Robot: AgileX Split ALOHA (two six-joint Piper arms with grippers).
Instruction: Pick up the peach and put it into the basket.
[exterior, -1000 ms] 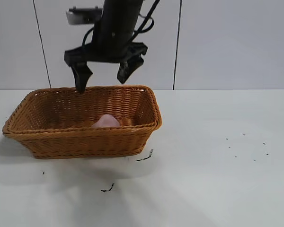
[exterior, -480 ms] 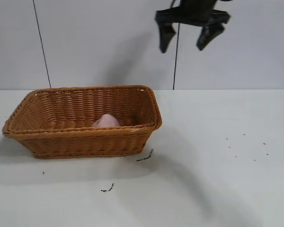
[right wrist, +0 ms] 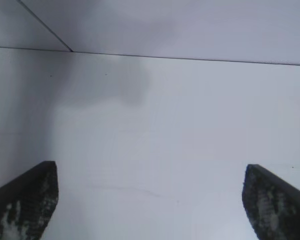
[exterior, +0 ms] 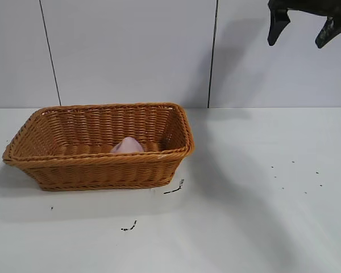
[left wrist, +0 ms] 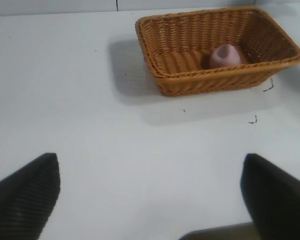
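Observation:
The pink peach point(exterior: 127, 146) lies inside the orange-brown wicker basket point(exterior: 102, 160), near its front wall, at the table's left. My right gripper point(exterior: 301, 35) is open and empty, high up at the upper right, far from the basket. In the right wrist view its fingers point(right wrist: 27, 200) frame only bare table and wall. My left gripper point(left wrist: 150, 195) is open and empty, out of the exterior view. The left wrist view shows the basket point(left wrist: 225, 75) at a distance with the peach point(left wrist: 225, 55) in it.
Small black specks lie on the white table in front of the basket point(exterior: 174, 187) and further forward point(exterior: 129, 227), and more lie at the right point(exterior: 295, 176). A grey panelled wall point(exterior: 131, 51) stands behind the table.
My right gripper has risen from just above the basket and swung up and to the right, open and empty. The peach and the basket have not moved.

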